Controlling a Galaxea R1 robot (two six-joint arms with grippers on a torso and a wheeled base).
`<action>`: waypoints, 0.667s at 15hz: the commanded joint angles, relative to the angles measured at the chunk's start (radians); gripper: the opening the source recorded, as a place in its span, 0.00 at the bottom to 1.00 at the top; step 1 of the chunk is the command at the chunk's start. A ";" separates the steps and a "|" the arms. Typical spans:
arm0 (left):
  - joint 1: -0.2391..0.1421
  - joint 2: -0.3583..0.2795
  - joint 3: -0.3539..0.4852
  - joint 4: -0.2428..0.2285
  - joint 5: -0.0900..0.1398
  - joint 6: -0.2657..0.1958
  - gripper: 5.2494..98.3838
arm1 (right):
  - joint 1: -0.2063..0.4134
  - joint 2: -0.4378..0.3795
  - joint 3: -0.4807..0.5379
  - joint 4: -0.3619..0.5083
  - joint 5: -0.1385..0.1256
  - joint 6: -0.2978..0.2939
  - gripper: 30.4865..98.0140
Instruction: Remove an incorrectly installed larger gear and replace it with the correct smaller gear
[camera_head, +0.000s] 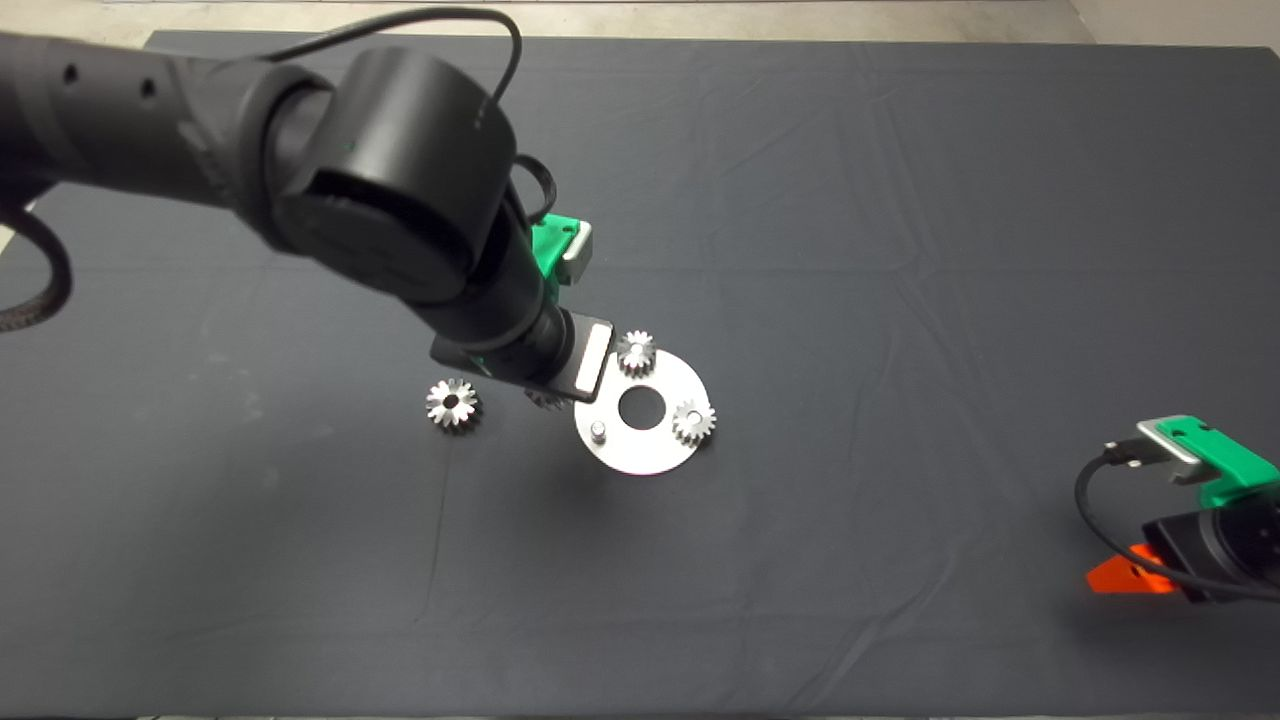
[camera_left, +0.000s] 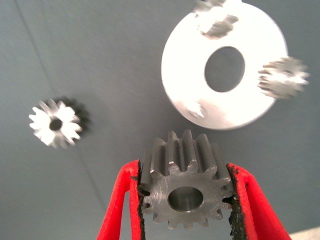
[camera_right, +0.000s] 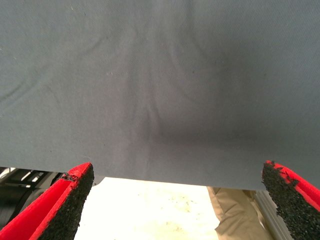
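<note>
Smaller gear (camera_left: 186, 196) clamped in left gripper (camera_left: 186, 200), lower teeth in view.

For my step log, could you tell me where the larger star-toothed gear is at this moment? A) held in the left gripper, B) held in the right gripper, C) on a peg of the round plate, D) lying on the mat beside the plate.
D: the larger gear lies alone on the mat, clear of the round plate, while the left gripper grips the smaller gear.

Robot lab: dark mat (camera_head: 900, 250) on table, bare floor (camera_right: 150, 210).
</note>
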 joint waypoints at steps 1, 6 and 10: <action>-0.025 0.034 0.061 0.090 0.034 -0.082 0.23 | 0.015 -0.001 0.015 -0.024 -0.076 -0.003 0.86; -0.005 0.140 -0.136 0.004 0.047 0.116 0.23 | 0.014 -0.018 0.052 -0.024 -0.075 0.005 0.86; -0.005 0.150 -0.174 -0.024 0.054 0.172 0.23 | 0.009 -0.032 0.081 -0.024 -0.075 0.029 0.86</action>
